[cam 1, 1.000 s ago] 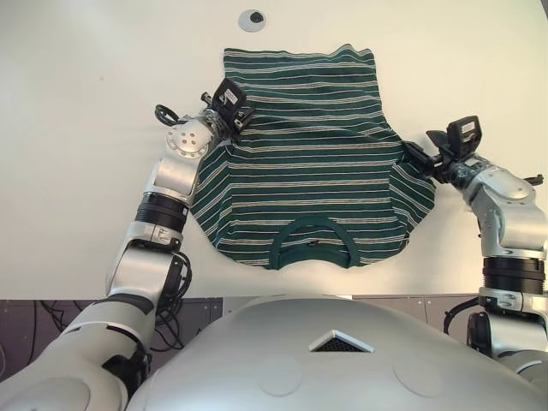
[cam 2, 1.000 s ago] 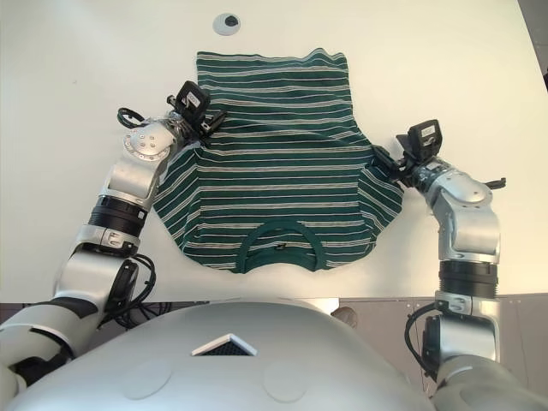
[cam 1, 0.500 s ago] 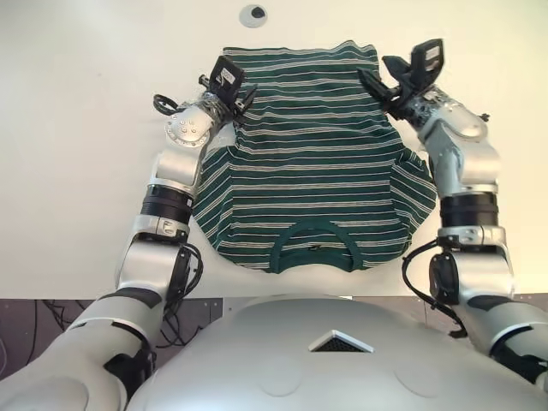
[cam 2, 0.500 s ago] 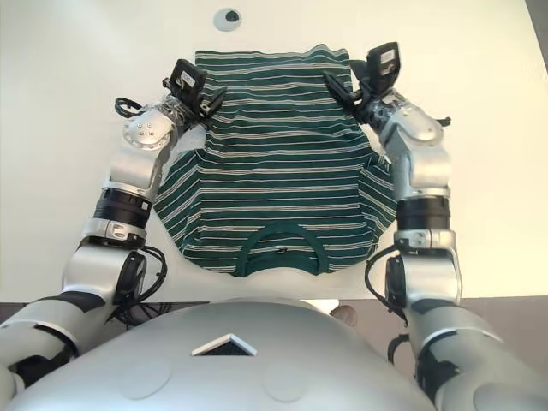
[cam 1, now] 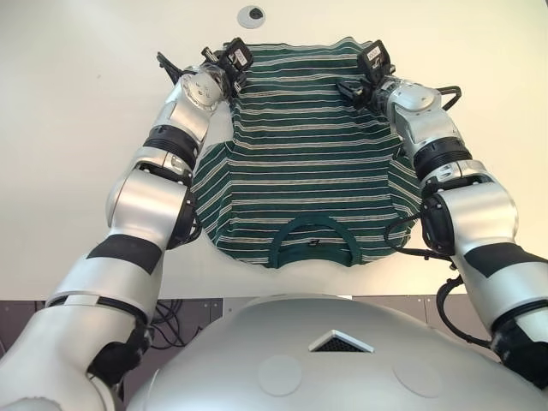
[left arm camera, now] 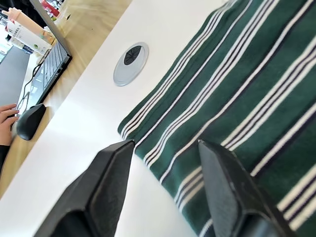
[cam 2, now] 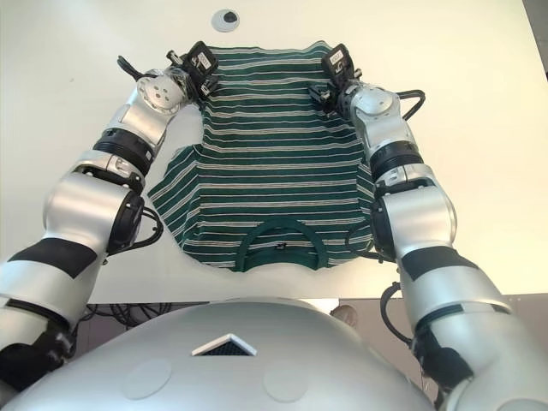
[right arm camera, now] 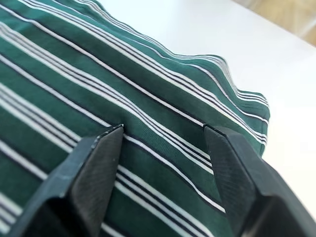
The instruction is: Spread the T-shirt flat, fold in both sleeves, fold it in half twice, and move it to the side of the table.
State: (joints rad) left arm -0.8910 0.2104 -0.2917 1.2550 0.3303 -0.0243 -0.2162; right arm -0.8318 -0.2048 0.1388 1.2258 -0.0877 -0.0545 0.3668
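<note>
The dark green striped T-shirt (cam 1: 308, 163) lies on the white table (cam 1: 77, 128), collar toward me and hem at the far side. My left gripper (cam 1: 229, 62) is at the far left hem corner; in the left wrist view it (left arm camera: 165, 143) stands open, its fingers straddling the shirt's side edge (left arm camera: 148, 153). At the far right hem corner is my right gripper (cam 1: 364, 73). The right wrist view shows that gripper (right arm camera: 164, 129) open just above the striped cloth (right arm camera: 163, 98), with nothing between its fingers.
A grey round cable grommet (cam 1: 252, 16) sits in the tabletop just beyond the hem, also seen as the grommet (left arm camera: 130, 63) in the left wrist view. Bare table stretches to the left (cam 1: 68, 171) and right (cam 1: 497, 103) of the shirt.
Both arms have stretched out toward the far hem. The right gripper swung from beside the right sleeve to the far right corner; the left moved from the shirt's left side to the far left corner.
</note>
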